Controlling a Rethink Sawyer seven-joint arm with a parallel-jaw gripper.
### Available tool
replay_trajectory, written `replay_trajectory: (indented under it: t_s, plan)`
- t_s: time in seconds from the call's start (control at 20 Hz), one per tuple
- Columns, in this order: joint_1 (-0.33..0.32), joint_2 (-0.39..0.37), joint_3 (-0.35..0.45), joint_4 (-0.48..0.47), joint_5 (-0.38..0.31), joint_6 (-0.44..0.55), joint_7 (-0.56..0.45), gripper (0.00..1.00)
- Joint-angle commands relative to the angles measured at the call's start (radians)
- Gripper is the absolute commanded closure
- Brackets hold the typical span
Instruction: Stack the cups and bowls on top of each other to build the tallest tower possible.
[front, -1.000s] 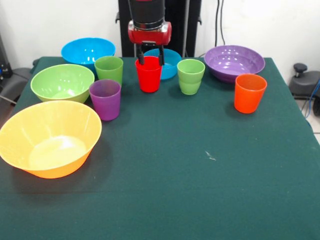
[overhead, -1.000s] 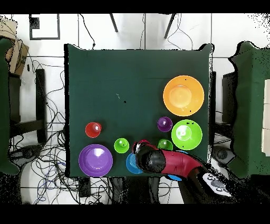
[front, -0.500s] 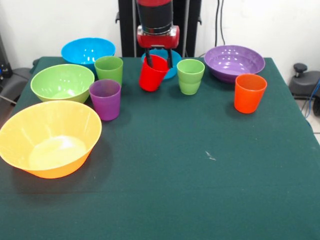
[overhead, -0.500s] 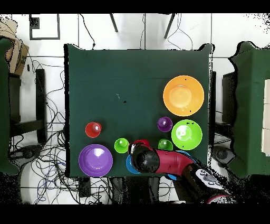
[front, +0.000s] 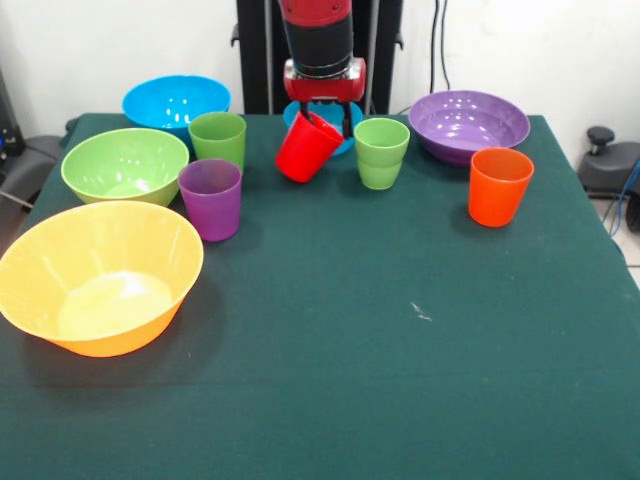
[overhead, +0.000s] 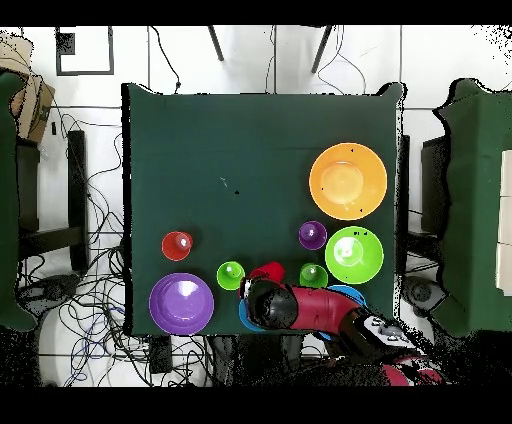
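Observation:
My gripper (front: 322, 119) is shut on the rim of the red cup (front: 307, 148) and holds it tilted on the table, in front of the small blue bowl (front: 346, 147). In the overhead view the red cup (overhead: 267, 272) shows just beyond the arm's wrist (overhead: 272, 302). Two light green cups (front: 217, 138) (front: 381, 152) stand either side. The purple cup (front: 210, 198) and orange cup (front: 499, 186) stand upright. The big yellow-orange bowl (front: 98, 275), green bowl (front: 124, 164), large blue bowl (front: 175, 100) and purple bowl (front: 468, 124) are all separate.
The dark green table (front: 380, 360) has its bare part at the front and middle. Black robot pedestal (front: 255, 50) stands behind the far edge. In the overhead view, chairs (overhead: 480, 200) flank the table and cables lie on the floor.
The gripper has tilted the red cup on the table and moved right in the front view. The cup has gone from upright to tilted. Other cups and bowls have not moved.

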Motion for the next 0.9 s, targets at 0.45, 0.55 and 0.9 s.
replay_trajectory:
  t_s: [0.45, 0.55, 0.9]
  plan:
    - [-0.02, -0.172, 0.07, -0.044, -0.041, 0.075, 0.004, 0.0]
    - [-0.032, -0.165, 0.087, -0.047, -0.039, 0.069, 0.006, 1.0]
    - [-0.057, -0.273, 0.127, 0.03, -0.008, 0.088, 0.022, 1.0]
